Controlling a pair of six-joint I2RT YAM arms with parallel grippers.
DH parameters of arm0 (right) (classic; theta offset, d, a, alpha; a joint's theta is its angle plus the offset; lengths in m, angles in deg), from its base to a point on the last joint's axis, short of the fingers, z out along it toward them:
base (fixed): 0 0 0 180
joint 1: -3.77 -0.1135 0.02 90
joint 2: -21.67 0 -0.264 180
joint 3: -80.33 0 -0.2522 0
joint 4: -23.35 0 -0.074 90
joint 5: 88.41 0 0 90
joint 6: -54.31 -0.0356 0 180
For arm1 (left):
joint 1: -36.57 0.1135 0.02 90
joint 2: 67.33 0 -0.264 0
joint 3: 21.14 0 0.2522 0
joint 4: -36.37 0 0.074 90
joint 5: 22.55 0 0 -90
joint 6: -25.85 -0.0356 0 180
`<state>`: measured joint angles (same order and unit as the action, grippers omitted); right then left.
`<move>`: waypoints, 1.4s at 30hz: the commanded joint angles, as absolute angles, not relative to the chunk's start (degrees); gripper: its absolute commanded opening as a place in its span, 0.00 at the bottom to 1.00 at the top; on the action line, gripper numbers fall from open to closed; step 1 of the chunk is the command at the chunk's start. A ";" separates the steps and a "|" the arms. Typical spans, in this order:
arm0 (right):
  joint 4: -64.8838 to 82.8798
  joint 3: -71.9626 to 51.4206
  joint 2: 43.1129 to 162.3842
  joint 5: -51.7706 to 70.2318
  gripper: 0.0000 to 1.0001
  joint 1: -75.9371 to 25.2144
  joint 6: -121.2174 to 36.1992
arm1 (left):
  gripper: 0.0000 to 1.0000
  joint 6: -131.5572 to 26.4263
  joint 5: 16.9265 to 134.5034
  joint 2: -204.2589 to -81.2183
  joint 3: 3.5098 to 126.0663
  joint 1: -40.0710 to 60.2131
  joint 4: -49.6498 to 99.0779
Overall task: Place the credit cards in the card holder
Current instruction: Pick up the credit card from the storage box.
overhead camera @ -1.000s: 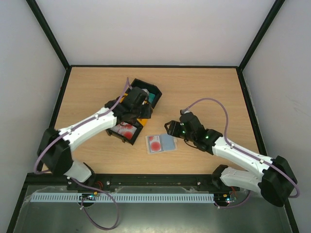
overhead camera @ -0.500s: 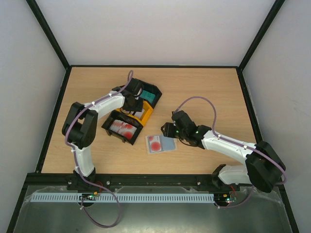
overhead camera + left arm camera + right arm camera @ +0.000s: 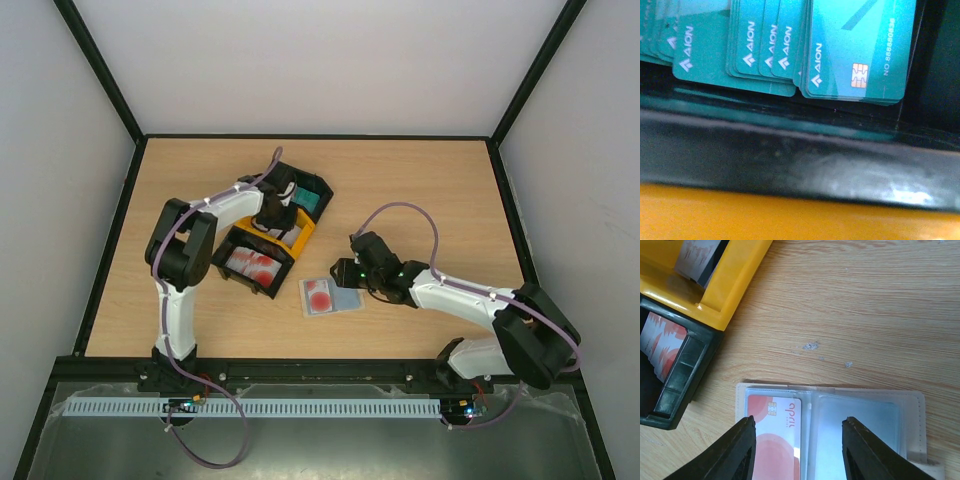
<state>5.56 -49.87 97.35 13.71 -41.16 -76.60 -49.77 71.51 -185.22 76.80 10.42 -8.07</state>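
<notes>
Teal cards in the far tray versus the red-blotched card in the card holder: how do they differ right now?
The teal cards are solid teal-green; the red-blotched card is white with red patches. The teal cards lie fanned, many together, in a black tray compartment; the red-blotched card sits alone in the open card holder. Both carry a gold chip.

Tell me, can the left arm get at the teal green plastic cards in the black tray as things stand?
Probably yes. The left wrist view shows the teal green plastic cards close, fanned out and uncovered; only the black tray wall lies between them and the left claw.
</notes>
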 commanded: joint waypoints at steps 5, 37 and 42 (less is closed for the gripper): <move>7.56 -50.77 98.21 13.56 0.46 -41.18 -75.75 | 0.18 -50.24 75.69 -184.00 77.10 10.73 -9.87; 9.37 -51.76 96.02 13.32 0.43 -41.22 -78.64 | 0.17 -52.32 86.34 -175.44 69.61 9.81 -11.91; 10.27 -52.26 95.61 13.74 0.42 -41.16 -79.29 | 0.17 -53.66 85.62 -176.48 69.38 8.73 -12.63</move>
<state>8.64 -51.71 97.06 14.21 -41.16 -78.55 -51.81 84.71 -176.72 70.88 10.07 -8.59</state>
